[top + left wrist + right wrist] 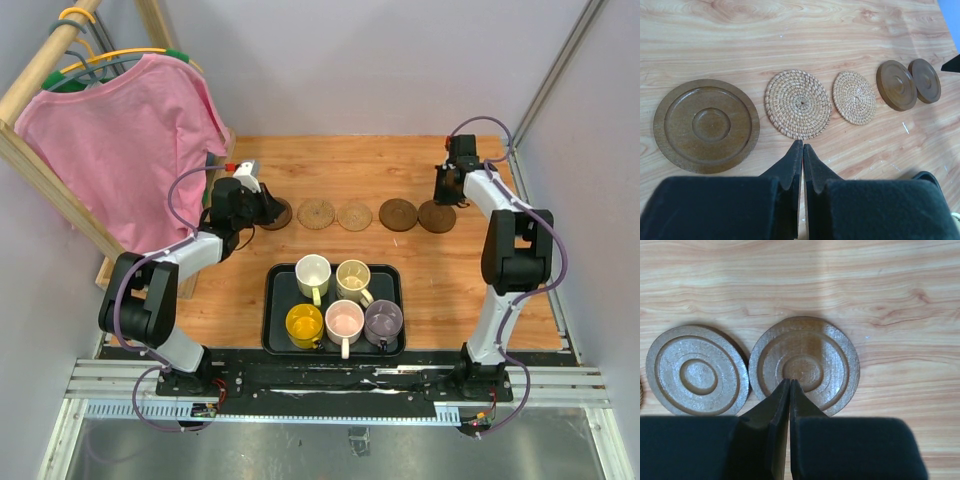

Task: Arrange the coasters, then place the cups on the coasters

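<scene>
Lying in a row across the table (340, 165), five coasters (354, 216) sit beyond the black tray (387, 284) holding all five cups (344, 320). Pressed together and empty, the left fingers (799, 150) hover beside the leftmost dark coaster (706, 125); the right fingers (786, 390), likewise closed and empty, are over the rightmost coaster (804, 362).

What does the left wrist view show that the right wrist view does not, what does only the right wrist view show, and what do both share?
Only the left wrist view: the left woven tan round coaster, the leftmost dark brown round wooden coaster and the shut left tool.

Only the right wrist view: the shut right tool up close, its tips over the centre of the rightmost dark brown round wooden coaster.

Both: that rightmost coaster and its dark brown wooden neighbour, side by side on the light wooden table, and at least part of the right woven coaster and of the right tool.
</scene>
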